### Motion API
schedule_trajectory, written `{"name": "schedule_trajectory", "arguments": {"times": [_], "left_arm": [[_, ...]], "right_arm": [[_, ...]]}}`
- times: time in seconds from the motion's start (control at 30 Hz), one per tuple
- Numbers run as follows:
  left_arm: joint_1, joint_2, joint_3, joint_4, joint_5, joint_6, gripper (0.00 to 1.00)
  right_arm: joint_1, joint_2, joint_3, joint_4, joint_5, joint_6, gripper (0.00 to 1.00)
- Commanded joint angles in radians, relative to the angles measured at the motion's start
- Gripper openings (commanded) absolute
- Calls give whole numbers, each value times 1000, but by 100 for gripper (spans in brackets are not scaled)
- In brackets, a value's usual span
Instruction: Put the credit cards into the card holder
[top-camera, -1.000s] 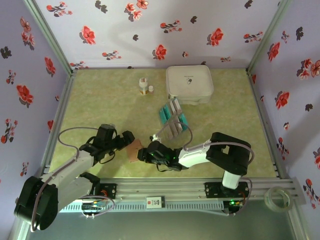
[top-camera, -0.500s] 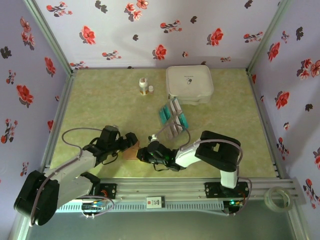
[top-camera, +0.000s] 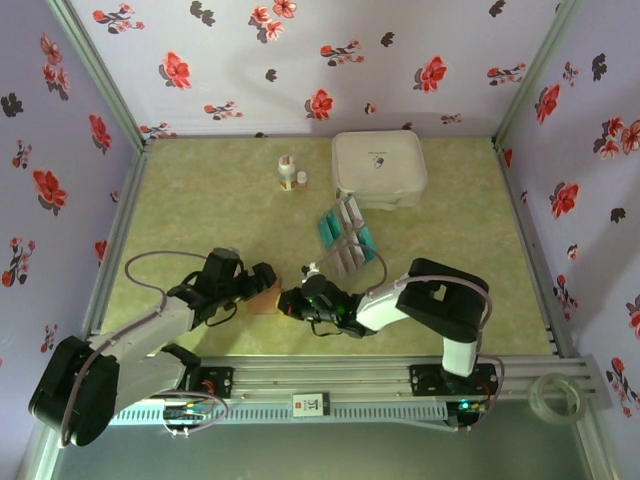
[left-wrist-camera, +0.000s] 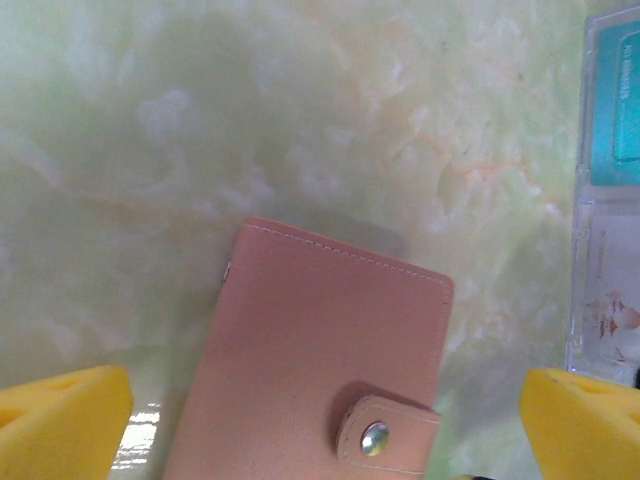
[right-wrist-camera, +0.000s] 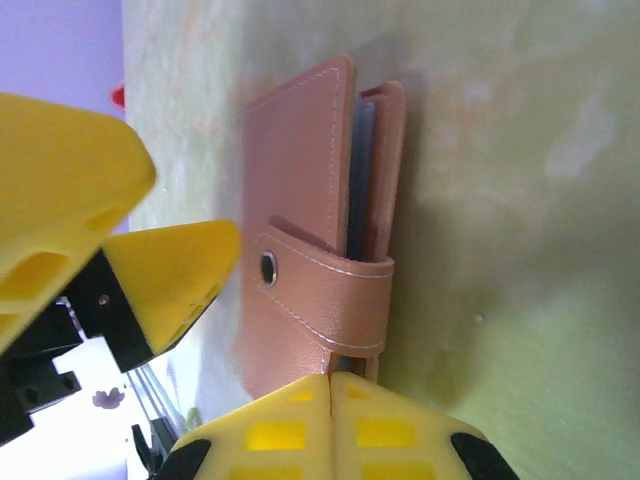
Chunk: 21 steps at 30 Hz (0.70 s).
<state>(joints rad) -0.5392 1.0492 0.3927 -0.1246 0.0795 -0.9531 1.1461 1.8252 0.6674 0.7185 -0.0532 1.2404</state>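
Over the last second the left gripper (left-wrist-camera: 322, 418) has edged in on the holder (right-wrist-camera: 295, 170), which lies by the tabletop's (top-camera: 200, 200) near edge. It now straddles the holder with fingers wide apart, while the right gripper (right-wrist-camera: 330, 420), fingers pressed together, sits against the strap end. The strap is snapped, so I judge opening comes first; the cards (top-camera: 348, 240) wait mid-table, the white box (top-camera: 378, 168) and small bottles (top-camera: 289, 172) farther back, out of the way.
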Motion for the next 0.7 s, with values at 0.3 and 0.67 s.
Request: {"name": "schedule_trajectory", "arguments": {"times": [0.3, 0.67], "left_arm": [[102, 35, 159, -107, 8, 137, 100], [216, 69, 174, 41, 209, 64, 100]], "right_arm": [[-77, -217, 24, -221, -38, -149, 0], [-113, -321, 115, -349, -66, -218, 0]]}}
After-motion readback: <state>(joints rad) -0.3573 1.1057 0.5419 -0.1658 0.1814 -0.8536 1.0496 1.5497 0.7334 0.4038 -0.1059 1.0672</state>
